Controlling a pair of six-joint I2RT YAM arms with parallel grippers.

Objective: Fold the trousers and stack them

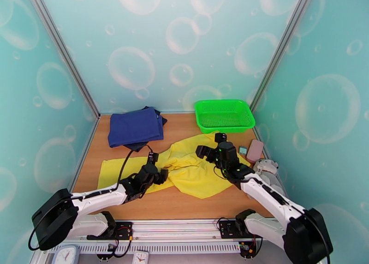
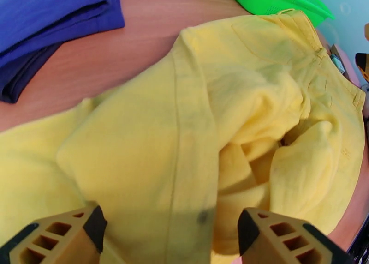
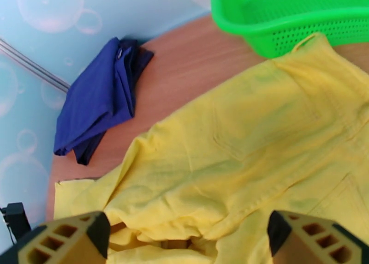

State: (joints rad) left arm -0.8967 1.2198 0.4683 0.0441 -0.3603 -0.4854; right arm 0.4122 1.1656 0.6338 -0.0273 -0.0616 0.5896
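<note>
The yellow trousers [image 1: 191, 170] lie rumpled across the middle of the wooden table [image 1: 184, 126], with one leg stretched flat to the left [image 1: 113, 172] and folds bunched in the middle. My left gripper [image 1: 157, 167] hovers over the bunched cloth; in the left wrist view it [image 2: 170, 237] stands open above the trousers [image 2: 193, 122] with nothing between its fingers [image 2: 69, 235]. My right gripper [image 1: 211, 144] is over the waist end near the basket. The right wrist view shows it [image 3: 189, 237] open over the trousers [image 3: 240, 159], holding nothing.
Folded navy blue garments [image 1: 135, 127] lie at the back left. A green perforated basket [image 1: 224, 115] stands at the back right, touching the trousers' edge. A pink object [image 1: 255, 150], a small teal item [image 1: 242, 150] and a white thing [image 1: 266, 166] sit along the right edge.
</note>
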